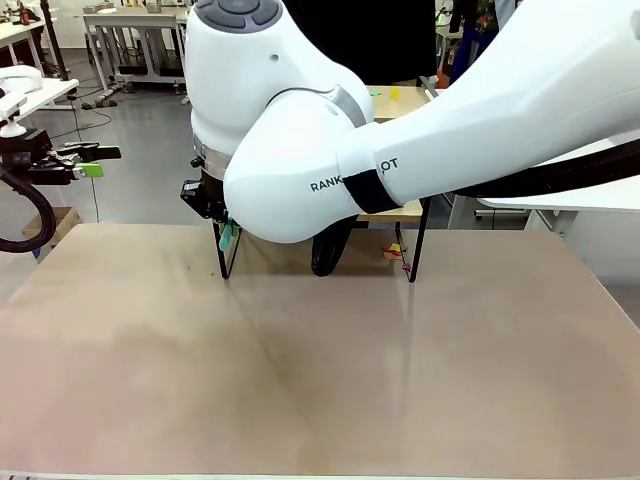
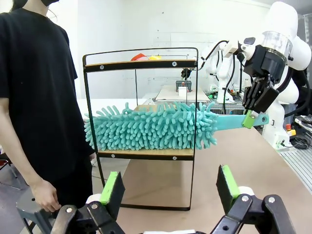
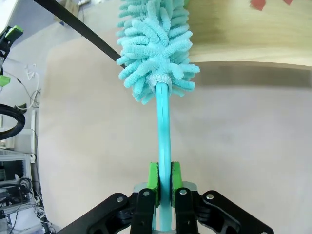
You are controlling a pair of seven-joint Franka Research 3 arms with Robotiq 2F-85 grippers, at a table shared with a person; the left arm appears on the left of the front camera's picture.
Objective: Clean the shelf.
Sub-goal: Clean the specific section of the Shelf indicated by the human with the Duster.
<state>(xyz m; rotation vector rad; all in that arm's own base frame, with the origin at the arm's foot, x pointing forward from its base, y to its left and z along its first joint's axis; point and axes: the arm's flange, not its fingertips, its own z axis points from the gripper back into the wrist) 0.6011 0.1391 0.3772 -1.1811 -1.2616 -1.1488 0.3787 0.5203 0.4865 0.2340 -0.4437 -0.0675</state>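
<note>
Left wrist view, side-on to the shelf (image 2: 141, 65): upright at the far edge of the worktop (image 2: 253, 165), about midway along it, two light wooden boards in a thin black frame. On the lower board, between the tiers, a fluffy teal duster (image 2: 151, 127), head laid along the wood, flat handle poking out past the end rail. At the handle's tip, the right gripper (image 2: 251, 118), jaws clenched on it. On the top board, small red and yellow scraps (image 2: 141, 56). Just beside the shelf's other end, a person (image 2: 34, 87) in black, one hand (image 2: 45, 195) hanging low. In the foreground, the left gripper (image 2: 169, 190), jaws released and wide apart, nothing between the green pads, facing the shelf from well back.

Right wrist view, straight along the handle: green pads (image 3: 153, 175) pinching the teal strip from both sides, fluffy head reaching onto the wooden board.

Front view: right arm (image 1: 480, 110) in from the right, across the middle, covering most of the shelf. Below it, thin black legs planted near the worktop's far edge. Off the worktop's left edge, raised, the left gripper.
</note>
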